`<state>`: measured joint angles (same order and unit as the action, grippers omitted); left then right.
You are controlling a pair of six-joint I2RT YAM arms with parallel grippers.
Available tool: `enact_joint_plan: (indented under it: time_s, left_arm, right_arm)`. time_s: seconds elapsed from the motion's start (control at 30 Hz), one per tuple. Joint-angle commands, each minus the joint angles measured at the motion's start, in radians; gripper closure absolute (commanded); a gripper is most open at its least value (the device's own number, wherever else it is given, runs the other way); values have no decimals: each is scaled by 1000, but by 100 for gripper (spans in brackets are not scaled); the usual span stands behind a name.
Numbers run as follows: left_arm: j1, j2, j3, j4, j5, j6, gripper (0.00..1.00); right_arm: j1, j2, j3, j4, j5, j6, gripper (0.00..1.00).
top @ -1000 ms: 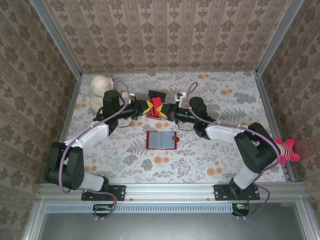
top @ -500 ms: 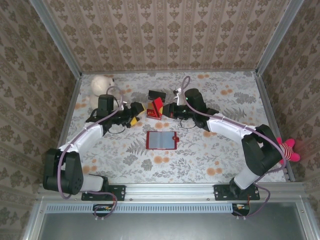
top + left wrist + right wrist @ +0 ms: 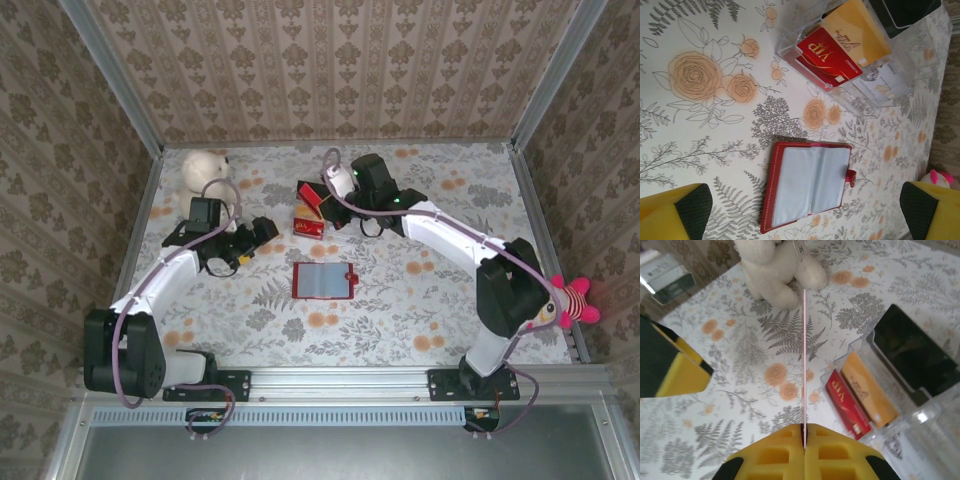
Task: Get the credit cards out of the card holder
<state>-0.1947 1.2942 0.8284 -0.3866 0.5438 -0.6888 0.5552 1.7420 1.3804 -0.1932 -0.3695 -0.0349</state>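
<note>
From above, the card holder (image 3: pixel 322 281) is lying open, the right gripper (image 3: pixel 330 195) hanging beyond it. Left wrist: the left gripper (image 3: pixel 802 212) is facing it, spread wide, empty. Right wrist: fingers (image 3: pixel 775 455) are pinching a credit card (image 3: pixel 804 355) edge-on, probably for slotting into the clear tray (image 3: pixel 932 415).

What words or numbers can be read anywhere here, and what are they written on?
"VIP": on the red card in the clear tray.
"VIP", in script: on the gold card beside it.
Small print on the red card, mark on the whitish card: too small to read.
Tag on the white plush toy: blurred.
Thin card pinched in the right hand: edge-on, face unseen.
</note>
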Motion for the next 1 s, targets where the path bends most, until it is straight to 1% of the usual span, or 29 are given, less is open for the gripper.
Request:
enact_joint_plan:
  time_s: [0.0,0.17,0.23,0.37,0.5,0.67,0.87,0.97]
  left_arm:
    - [4,2,31,-63,-39,67,0]
    - [1,19,25,-63,-52,77,0]
    - [-4,23,26,-64,-59,78,0]
    - [-15,30,22,-60,-65,77,0]
    - [-21,37,17,-51,-67,72,0]
    - [-26,41,14,-52,-86,69,0]
    - [-26,45,3,-42,-88,64,0]
    - [-25,46,-6,-35,-98,52,0]
  right_arm:
    - [9,67,75,-100,18,-209,100]
    - [23,153,172,-177,62,-364,100]
    - [25,173,181,-183,54,-436,100]
    - [26,223,221,-210,67,-508,100]
    - [26,293,294,-266,94,-559,100]
    - [28,339,340,-316,77,-603,100]
    - [29,391,377,-339,101,-645,100]
    - [29,409,395,-339,116,-641,100]
